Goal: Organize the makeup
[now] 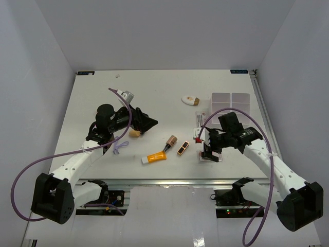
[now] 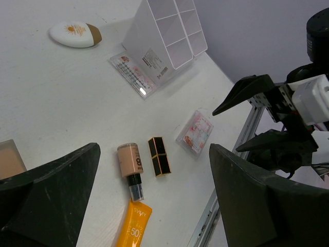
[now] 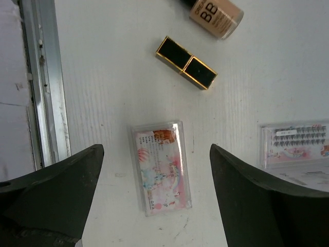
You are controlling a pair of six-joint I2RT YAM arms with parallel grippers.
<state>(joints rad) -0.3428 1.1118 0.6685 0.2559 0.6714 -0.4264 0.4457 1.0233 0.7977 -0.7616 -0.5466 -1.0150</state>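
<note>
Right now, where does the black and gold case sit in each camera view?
Top view: the black and gold case lies low in the centre, just right of the beige tube.
Left wrist view: the case is near the middle, right of the beige tube.
Right wrist view: the case is at upper centre, below and left of the beige tube.
Shared landmark: the beige tube beside it.
</note>
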